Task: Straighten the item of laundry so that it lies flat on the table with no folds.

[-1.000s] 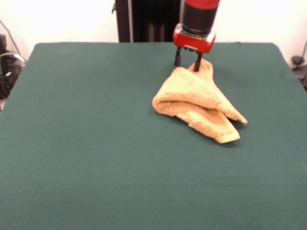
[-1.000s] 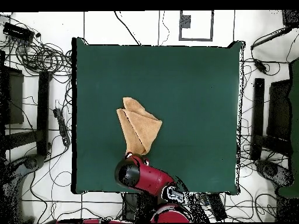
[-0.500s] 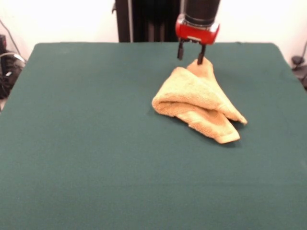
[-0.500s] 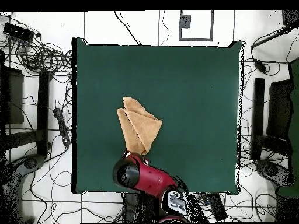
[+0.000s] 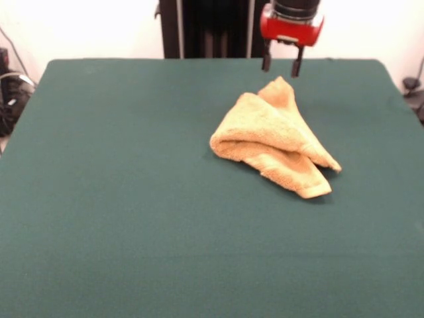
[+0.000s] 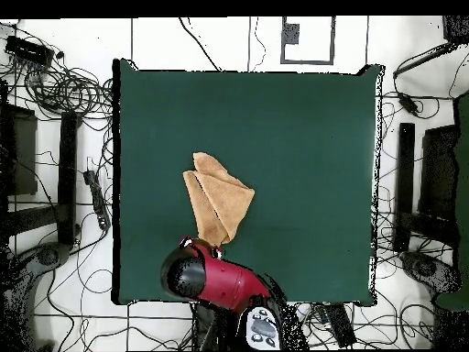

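Your gripper (image 5: 280,67) has gone up and off the towel (image 5: 273,142); its two fingers hang apart, holding nothing. You see the towel, tan and fuzzy, lying folded in a bunched triangle toward 2 o'clock of the table (image 5: 119,199). It looks soft, floppy and light. Pinch the loose corner at 4 o'clock.

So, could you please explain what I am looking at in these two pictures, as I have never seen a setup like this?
This is a robot arm at a table with a dark green top. One picture looks across the table at the robot; the other looks straight down from above. The red and black part at the top of the front view is the gripper; its two dark fingers stand apart and hold nothing. Just below it lies a golden-tan towel, folded over itself in a rumpled wedge. From above, the same towel sits near the arm, with cables on the floor around the table.
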Robot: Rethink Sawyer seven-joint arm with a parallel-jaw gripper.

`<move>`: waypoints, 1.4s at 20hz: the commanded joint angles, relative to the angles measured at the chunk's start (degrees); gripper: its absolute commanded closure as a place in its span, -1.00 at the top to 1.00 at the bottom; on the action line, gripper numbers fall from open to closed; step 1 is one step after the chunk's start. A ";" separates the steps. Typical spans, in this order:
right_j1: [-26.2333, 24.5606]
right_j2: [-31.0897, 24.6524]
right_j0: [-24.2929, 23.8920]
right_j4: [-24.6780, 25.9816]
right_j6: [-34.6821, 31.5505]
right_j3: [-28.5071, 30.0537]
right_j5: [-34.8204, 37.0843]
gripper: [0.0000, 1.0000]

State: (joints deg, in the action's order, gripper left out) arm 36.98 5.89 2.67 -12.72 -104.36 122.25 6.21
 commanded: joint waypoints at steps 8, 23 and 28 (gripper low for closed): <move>-5.72 -2.91 -1.19 -1.53 -10.33 -1.66 1.81 1.00; -8.91 -5.48 -1.84 -2.36 -12.46 -1.26 -2.33 1.00; -9.19 -4.74 -1.57 -2.30 -12.21 -1.65 -1.95 1.00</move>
State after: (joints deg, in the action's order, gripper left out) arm 31.38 5.84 0.88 -12.76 -104.36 122.21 6.19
